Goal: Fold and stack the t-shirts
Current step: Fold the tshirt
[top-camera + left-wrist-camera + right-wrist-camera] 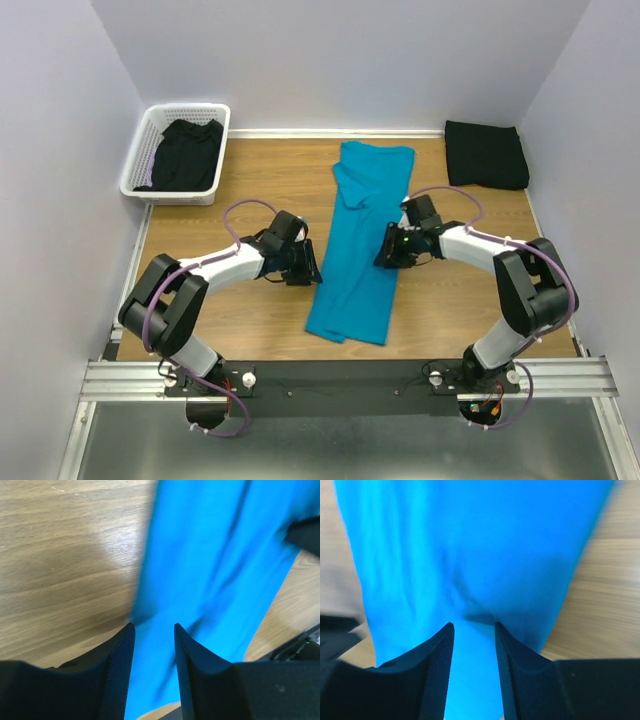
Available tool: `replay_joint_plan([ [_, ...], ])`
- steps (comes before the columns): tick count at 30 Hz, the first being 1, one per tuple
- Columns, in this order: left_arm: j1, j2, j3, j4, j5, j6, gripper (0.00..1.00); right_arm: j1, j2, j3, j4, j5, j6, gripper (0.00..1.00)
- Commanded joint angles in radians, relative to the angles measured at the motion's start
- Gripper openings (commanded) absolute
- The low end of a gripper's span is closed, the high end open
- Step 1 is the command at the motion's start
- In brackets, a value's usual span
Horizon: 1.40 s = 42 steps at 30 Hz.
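Your teal shirt (352,285) lies down the middle of the table (250,310), folded into a long strip that runs from the far side to the near edge, a touch slanted toward the near left. You have both arms down on it, one on each long side, about halfway along.

Left gripper (305,265) sits at the strip's left edge. In the left wrist view its fingers (117,675) stand a narrow way apart, with the shirt's (215,555) edge running right into the gap and bare wood off to the left. I can't tell whether they pinch the cloth.

Right gripper (388,250) sits at the right edge, opposite the left one. In the right wrist view its fingers (515,675) are just as narrow, blue cloth (470,545) fills the gap, and a small pucker gathers at the tips. Same story: cloth between the jaws, but I can't tell if it is gripped.

Far right corner, a folded black shirt (487,155) lies flat. Far left, the basket (135,165) holds a crumpled black shirt (185,155).
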Motion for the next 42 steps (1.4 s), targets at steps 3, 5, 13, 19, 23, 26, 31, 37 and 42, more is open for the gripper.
replay_joint_plan([
  [3,0.004,-0.084,0.024,0.010,0.001,-0.024,0.49,-0.083,-0.077,0.011,-0.203,0.230,-0.138,0.49],
  [5,0.004,-0.097,0.038,-0.011,-0.016,-0.011,0.51,-0.085,-0.094,0.054,-0.243,0.220,-0.171,0.51],
  [13,0.037,-0.158,0.078,-0.056,-0.212,0.068,0.70,-0.082,0.016,0.361,-0.222,0.220,-0.222,0.57],
  [19,0.047,-0.199,0.072,-0.059,-0.318,0.112,0.78,-0.083,0.271,0.570,-0.157,0.266,-0.207,0.56],
  [23,0.048,-0.218,0.063,-0.067,-0.353,0.134,0.85,-0.083,0.406,0.712,-0.146,0.289,-0.195,0.55],
  [26,0.050,-0.233,0.049,-0.055,-0.373,0.135,0.86,-0.083,0.489,0.759,-0.145,0.289,-0.192,0.55],
  [31,0.051,-0.252,0.027,-0.044,-0.378,0.134,0.86,-0.083,0.589,0.860,-0.142,0.287,-0.190,0.55],
  [37,0.051,-0.248,0.008,-0.056,-0.367,0.126,0.86,-0.083,0.762,1.033,-0.142,0.255,-0.196,0.55],
  [42,0.050,-0.261,0.000,-0.067,-0.318,0.117,0.86,-0.083,0.811,1.199,-0.145,0.199,-0.190,0.57],
])
